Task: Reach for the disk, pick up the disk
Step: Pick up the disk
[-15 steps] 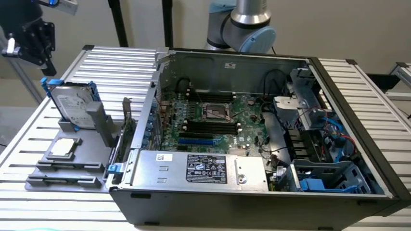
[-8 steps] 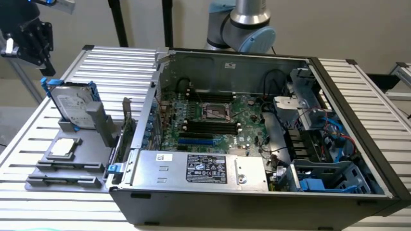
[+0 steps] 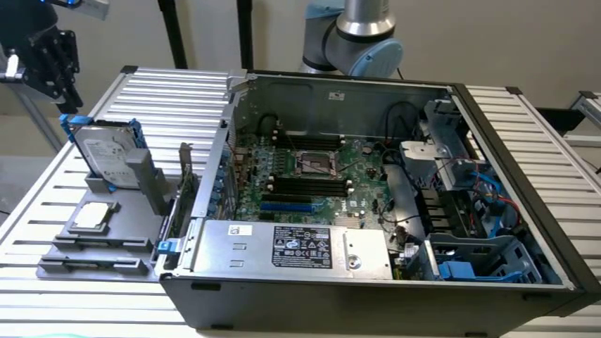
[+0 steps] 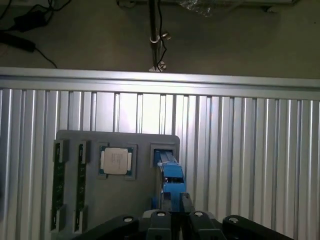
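Gripper hangs over the far corner of the worktop, up above the disk and not touching it. The disk stands on edge in a slot of the grey holder tray, leaning back a touch. I reckon that's the whole point of the holder: the top edge and blue rails stick up free, so there's something to pinch. On the wrist view the disk lines up between the jaws, which sit parted with nothing in them. The chip lies flat in its own pocket just beside the disk's slot, so it's out of the way. The open PC case sits right next to the tray.
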`<action>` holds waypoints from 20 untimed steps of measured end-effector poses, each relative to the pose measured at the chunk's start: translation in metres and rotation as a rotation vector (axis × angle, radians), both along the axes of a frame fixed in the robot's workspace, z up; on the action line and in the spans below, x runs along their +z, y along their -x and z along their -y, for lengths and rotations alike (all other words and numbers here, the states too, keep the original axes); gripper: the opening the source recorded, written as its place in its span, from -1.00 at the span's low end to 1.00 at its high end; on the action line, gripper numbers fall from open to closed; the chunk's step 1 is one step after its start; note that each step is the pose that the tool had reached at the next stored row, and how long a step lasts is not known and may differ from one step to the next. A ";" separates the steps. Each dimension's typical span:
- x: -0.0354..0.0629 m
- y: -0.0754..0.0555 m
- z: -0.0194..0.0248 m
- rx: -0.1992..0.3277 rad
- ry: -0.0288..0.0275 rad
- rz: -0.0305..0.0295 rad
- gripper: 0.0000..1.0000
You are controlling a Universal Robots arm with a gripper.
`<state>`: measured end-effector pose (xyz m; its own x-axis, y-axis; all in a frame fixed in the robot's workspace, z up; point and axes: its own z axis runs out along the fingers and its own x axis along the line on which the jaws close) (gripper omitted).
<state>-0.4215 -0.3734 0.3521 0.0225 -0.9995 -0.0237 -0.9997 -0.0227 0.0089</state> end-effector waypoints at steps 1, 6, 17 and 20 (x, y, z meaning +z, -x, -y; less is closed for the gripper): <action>0.0000 0.000 0.0000 0.000 0.0000 -0.0001 -0.52; -0.0002 0.000 0.0000 0.000 0.0001 -0.0002 -0.04; -0.0139 -0.001 -0.0002 0.000 -0.0001 0.0000 0.19; -0.0194 -0.001 -0.0004 0.000 0.0000 -0.0001 0.19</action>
